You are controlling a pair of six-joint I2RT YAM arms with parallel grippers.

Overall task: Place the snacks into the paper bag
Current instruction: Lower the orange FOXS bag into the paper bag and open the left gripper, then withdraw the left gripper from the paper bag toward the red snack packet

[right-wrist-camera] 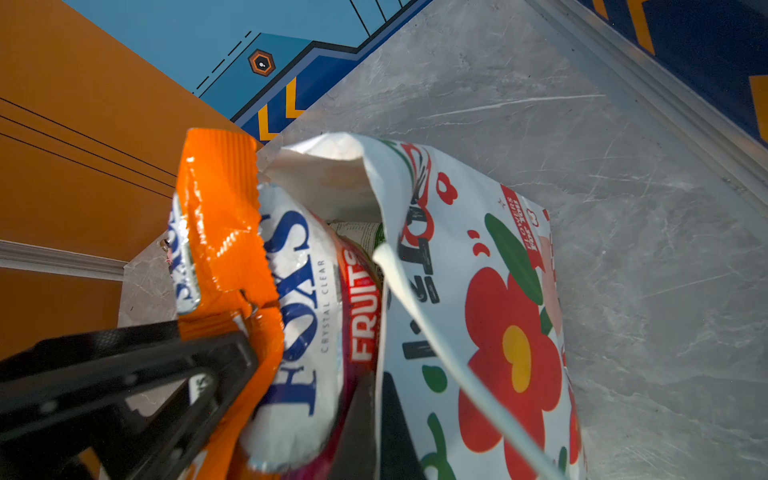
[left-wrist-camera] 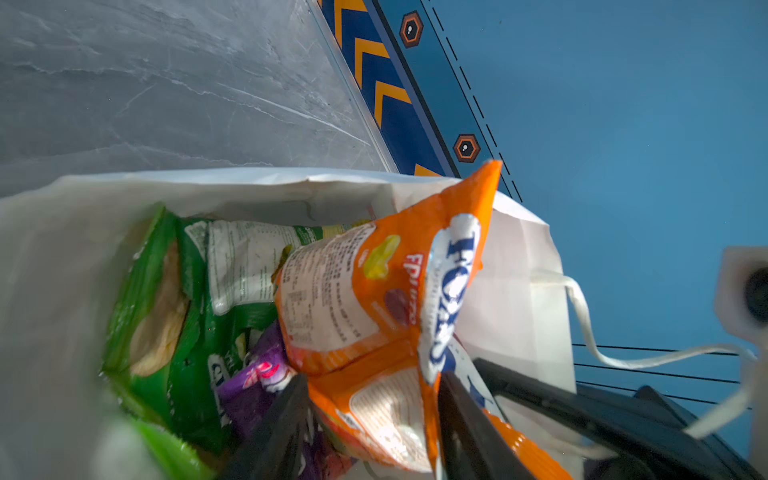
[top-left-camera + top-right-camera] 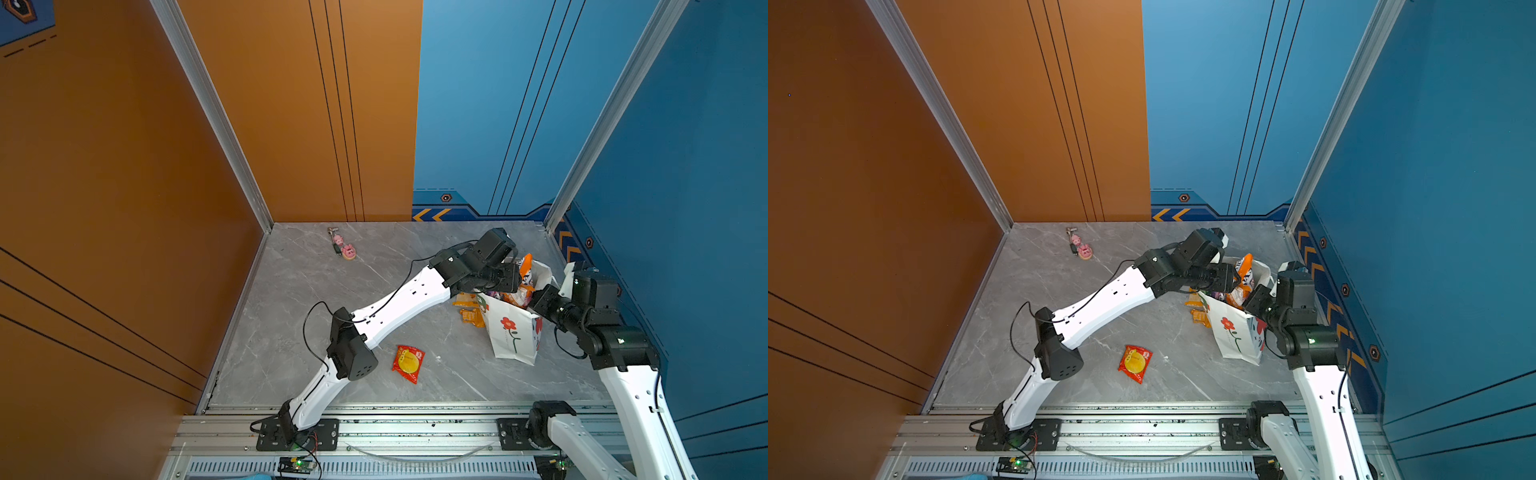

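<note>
The white paper bag with a red flower stands at the right of the table. My left gripper hangs over its mouth, fingers spread wide, with an orange Fox's packet lying loose between them and sticking out of the bag. Green chip bags and a purple packet lie deeper inside. My right gripper is shut on the bag's side wall. A red-yellow packet lies on the table; small orange sachets lie beside the bag.
Pink pig keychain charms lie near the back wall. The blue side wall is close behind the bag and the right arm. A white cord handle hangs off the bag's rim.
</note>
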